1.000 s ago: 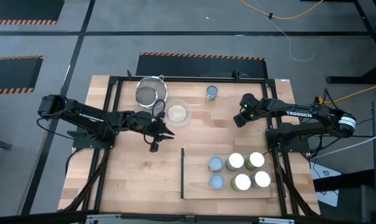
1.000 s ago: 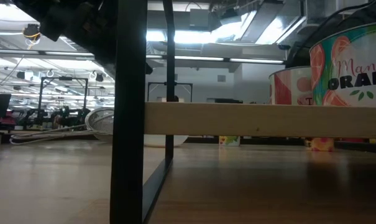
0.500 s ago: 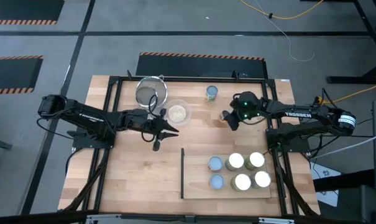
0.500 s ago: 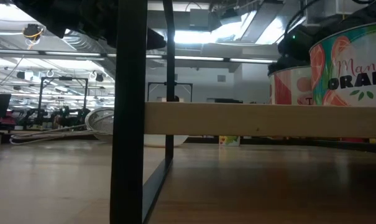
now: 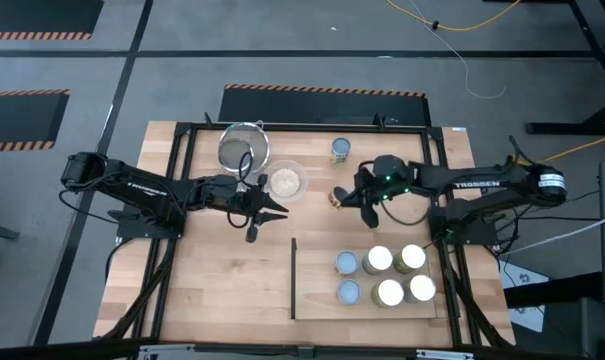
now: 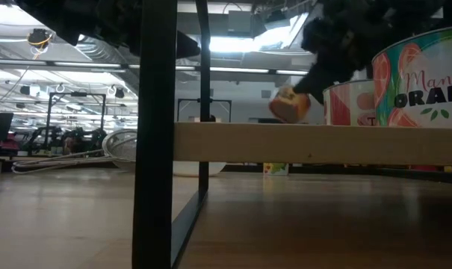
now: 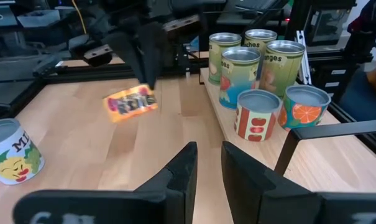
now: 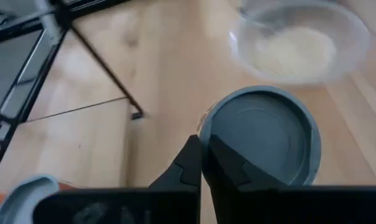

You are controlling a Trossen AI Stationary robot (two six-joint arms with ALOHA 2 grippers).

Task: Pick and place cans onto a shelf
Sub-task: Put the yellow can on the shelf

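The right hand (image 5: pixel 346 196) was clamped on a small orange-labelled can (image 5: pixel 336 197), carried clear of the tabletop (image 5: pixel 212 270) with its long axis tilted. The shelf (image 5: pixel 317 275) lay toward the front edge from it, with six cans (image 5: pixel 390 292) filling its right part. The left hand (image 5: pixel 267 212), fingers slightly apart and empty, waited farther off, left of centre.

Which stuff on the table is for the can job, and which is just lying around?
For the job: small orange-labelled tin in the right gripper; six round tins on the flat light-wood shelf; lone pale-topped tin.
Just lying about: round metal mesh strainer; clear glass bowl of grains.
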